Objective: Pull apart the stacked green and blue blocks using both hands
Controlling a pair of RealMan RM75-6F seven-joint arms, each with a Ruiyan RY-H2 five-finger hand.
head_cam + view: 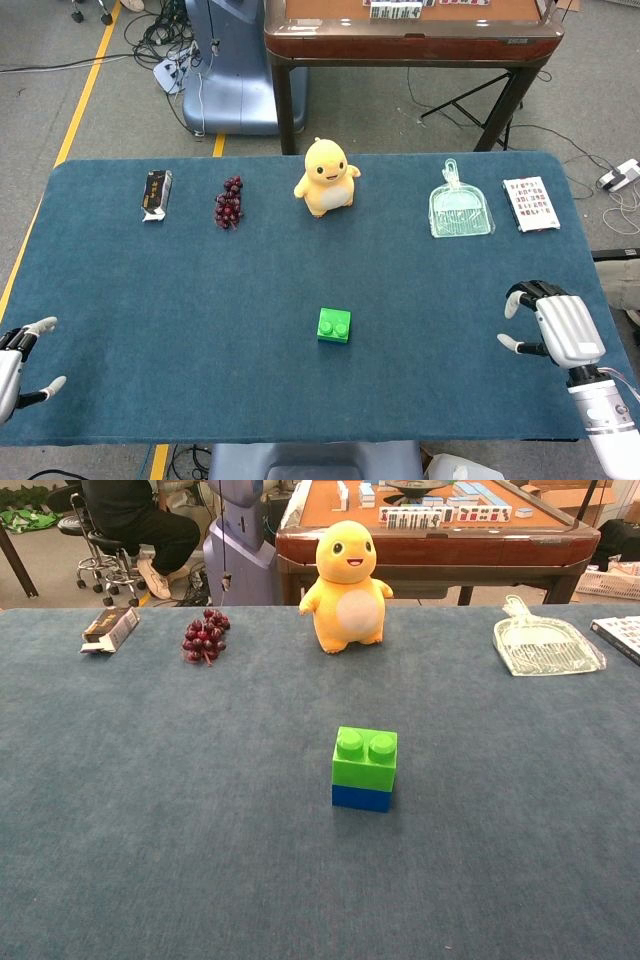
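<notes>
Green block (365, 757) stacked on blue block (361, 797), upright, mid-bench (150, 300), near front edge, well apart from both hands. Left hand (20, 362) at left bench edge, fingers apart, holding nothing. Right hand (557, 327) at right edge, fingers spread, empty. Blocks not yet touched. Judgement: light, rigid plastic, smooth sides likely slippery; stud fit resists pull. Take green by side walls, pin blue low on its sides, pull straight apart. Behind: yellow plush toy (347, 585), grapes (204, 636), clear dustpan (543, 643).

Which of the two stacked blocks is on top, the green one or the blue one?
The green block is on top, its studs showing. The blue block lies beneath it, only its thin side visible in the chest view.
</notes>
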